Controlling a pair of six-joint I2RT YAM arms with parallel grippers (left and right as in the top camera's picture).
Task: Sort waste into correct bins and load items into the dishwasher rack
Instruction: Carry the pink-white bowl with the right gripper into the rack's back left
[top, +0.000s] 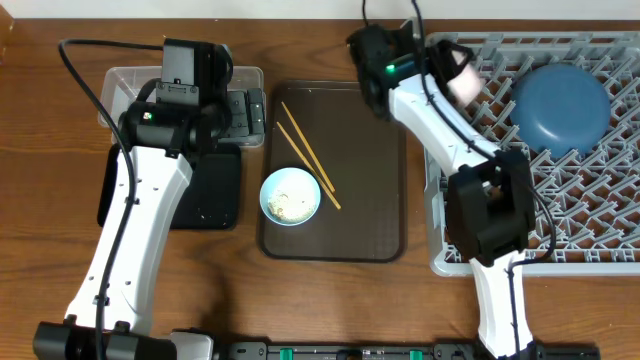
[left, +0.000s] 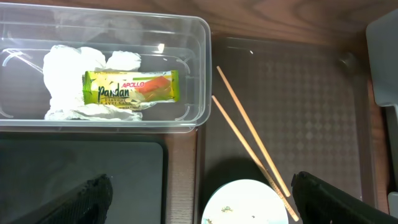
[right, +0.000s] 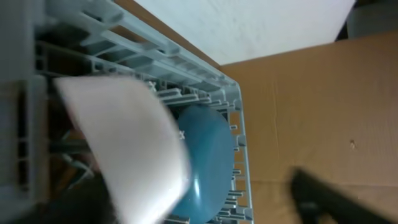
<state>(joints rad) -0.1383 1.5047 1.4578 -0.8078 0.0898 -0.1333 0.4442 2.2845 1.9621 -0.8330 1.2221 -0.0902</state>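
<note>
White vessel (right: 124, 143), blurred, cup or bowl impossible to tell, tilted among the pegs at the far left corner of the grey dishwasher rack (top: 600, 215). Just beside it in the rack, blue bowl (top: 562, 105). Around the vessel, right gripper (right: 193, 193), jaws spread wide, one finger (right: 323, 196) well apart from the white surface, clamped on nothing. Outward, on the brown serving tray (top: 370, 200): two chopsticks (top: 308, 155) side by side, light blue bowl (top: 291, 196) near their lower ends, rice grains (top: 290, 205) inside. Further left, clear tub (left: 196, 74) holding crumpled napkins (left: 68, 81) with the snack wrapper (left: 130, 87) on top; black tray (left: 81, 168) just beside the tub. Above the tub's edge and the serving tray, left gripper (left: 200, 180), jaws wide open, holding nothing.
</note>
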